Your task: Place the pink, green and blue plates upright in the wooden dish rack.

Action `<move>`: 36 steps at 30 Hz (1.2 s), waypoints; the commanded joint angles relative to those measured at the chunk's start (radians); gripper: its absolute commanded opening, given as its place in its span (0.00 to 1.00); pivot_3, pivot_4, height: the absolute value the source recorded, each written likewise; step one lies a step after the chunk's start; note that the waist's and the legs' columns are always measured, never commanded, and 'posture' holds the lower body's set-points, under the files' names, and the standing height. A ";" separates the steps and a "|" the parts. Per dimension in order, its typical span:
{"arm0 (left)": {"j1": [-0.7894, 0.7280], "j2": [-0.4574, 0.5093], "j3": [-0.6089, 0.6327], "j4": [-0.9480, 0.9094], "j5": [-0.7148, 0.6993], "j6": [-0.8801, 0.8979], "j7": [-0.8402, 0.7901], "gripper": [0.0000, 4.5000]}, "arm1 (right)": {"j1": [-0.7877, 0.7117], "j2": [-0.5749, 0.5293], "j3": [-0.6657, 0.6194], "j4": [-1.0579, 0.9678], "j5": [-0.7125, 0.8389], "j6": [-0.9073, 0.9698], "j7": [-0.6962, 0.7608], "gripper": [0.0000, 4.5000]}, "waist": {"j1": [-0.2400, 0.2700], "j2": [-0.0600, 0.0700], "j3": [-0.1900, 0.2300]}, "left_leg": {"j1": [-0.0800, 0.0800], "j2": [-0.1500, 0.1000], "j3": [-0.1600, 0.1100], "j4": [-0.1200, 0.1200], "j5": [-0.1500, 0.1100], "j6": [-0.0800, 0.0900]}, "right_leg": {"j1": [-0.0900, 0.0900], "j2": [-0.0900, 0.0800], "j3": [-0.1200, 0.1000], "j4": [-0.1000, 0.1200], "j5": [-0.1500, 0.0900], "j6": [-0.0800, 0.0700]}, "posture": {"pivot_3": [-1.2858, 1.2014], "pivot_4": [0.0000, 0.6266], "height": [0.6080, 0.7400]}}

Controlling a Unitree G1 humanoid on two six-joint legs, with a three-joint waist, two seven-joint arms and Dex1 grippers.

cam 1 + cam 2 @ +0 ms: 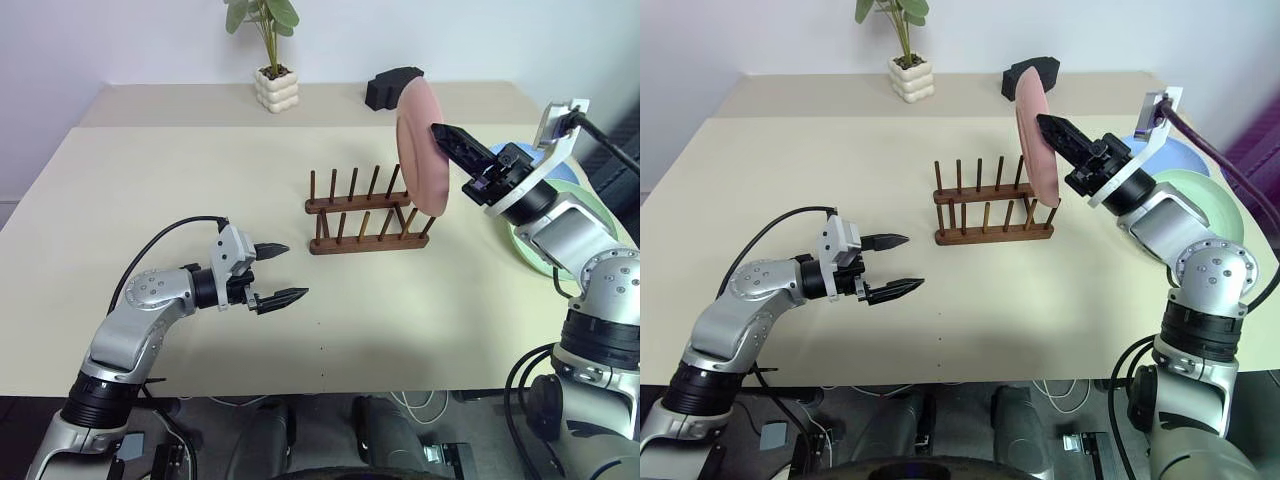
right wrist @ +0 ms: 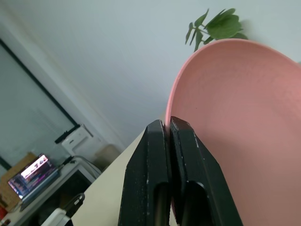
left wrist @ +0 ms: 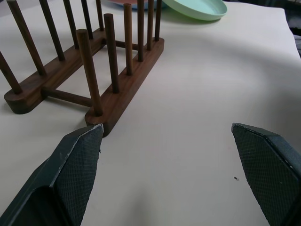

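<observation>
The right hand (image 1: pixel 1052 126) pinches the pink plate (image 1: pixel 422 145) on edge — poised over the wooden dish rack (image 1: pixel 366 212)'s right end; the left hand (image 1: pixel 283 272) hangs open.

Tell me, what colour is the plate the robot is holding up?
Pink. The plate shows best in the right wrist view, pinched by the right gripper.

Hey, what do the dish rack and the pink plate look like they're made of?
The rack looks like dark brown wood with a smooth finish: turned round pegs on solid rails, with faint grain in the left wrist view. The pink plate looks like matte plastic or a similar composite: even pastel colour, no gloss, thin rim. Ceramic can't be ruled out by look alone.
</observation>
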State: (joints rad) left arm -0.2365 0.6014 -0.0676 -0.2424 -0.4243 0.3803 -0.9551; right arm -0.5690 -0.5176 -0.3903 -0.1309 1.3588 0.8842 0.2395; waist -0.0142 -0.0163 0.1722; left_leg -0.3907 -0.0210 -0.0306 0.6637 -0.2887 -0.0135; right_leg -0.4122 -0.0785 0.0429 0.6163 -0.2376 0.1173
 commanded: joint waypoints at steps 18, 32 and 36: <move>-0.005 -0.016 0.004 -0.001 0.018 -0.028 0.000 1.00 | 0.001 0.063 -0.077 0.091 0.150 -0.021 -0.181 0.06 | -0.001 0.002 0.001 | -0.001 0.000 0.000 0.000 0.000 0.000 | -0.001 0.000 0.000 0.000 0.000 0.000 | 0.52 0.24 1.00; -0.002 -0.021 0.006 -0.002 0.019 -0.030 0.001 1.00 | -0.042 -0.072 -0.093 0.100 -0.071 -0.130 -0.031 0.75 | 0.001 0.004 0.002 | -0.001 0.000 0.001 0.000 0.000 0.001 | -0.001 0.000 0.000 -0.001 0.000 0.000 | 0.52 0.24 1.00; -0.005 -0.025 0.012 -0.001 0.020 -0.036 0.009 1.00 | -0.035 -0.179 -0.131 0.134 -0.183 -0.194 0.054 0.75 | 0.000 0.004 0.002 | -0.001 0.000 0.001 0.000 0.000 0.001 | -0.001 0.000 0.000 -0.001 0.000 0.001 | 0.52 0.24 1.00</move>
State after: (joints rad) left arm -0.2369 0.5797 -0.0674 -0.2336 -0.4032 0.3644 -0.9517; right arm -0.5929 -0.6518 -0.4714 -0.0044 1.2197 0.7332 0.2560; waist -0.0137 -0.0124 0.1744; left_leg -0.3915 -0.0212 -0.0297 0.6634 -0.2890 -0.0126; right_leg -0.4129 -0.0780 0.0431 0.6154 -0.2375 0.1178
